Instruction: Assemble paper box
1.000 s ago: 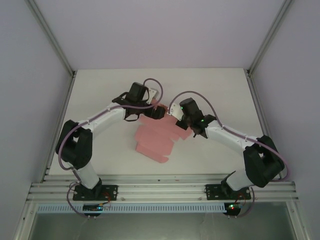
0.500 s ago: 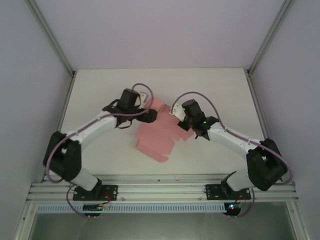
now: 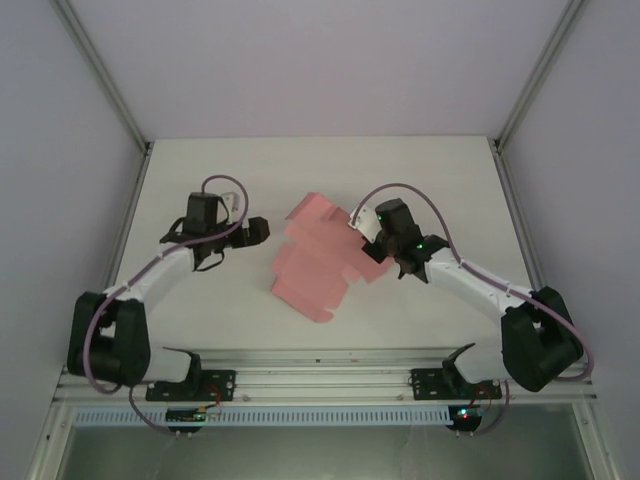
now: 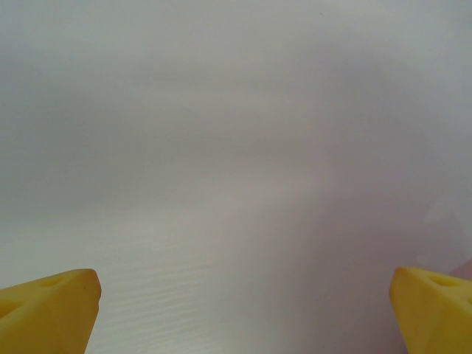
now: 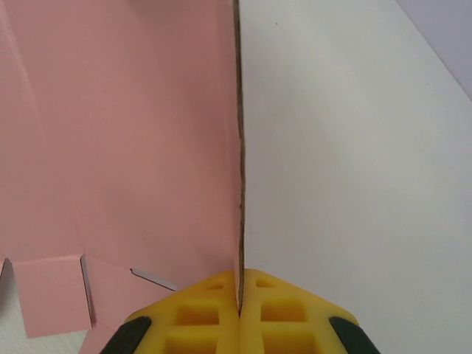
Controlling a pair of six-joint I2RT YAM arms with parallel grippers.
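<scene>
Right gripper [image 5: 240, 295] — jaws clenched on paper box [image 5: 125, 147] edge, sheet cut off at frame; left gripper [image 4: 245, 284] jaws released — over blurred counter [image 4: 184, 258].

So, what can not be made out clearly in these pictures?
Right wrist view: the right gripper pinches the paper box, whose lower flaps are cut off by the bottom edge.
Top view: that pinch is hidden under the wrist.
Left wrist view: the left gripper is mostly cut off by the bottom edge.
</scene>
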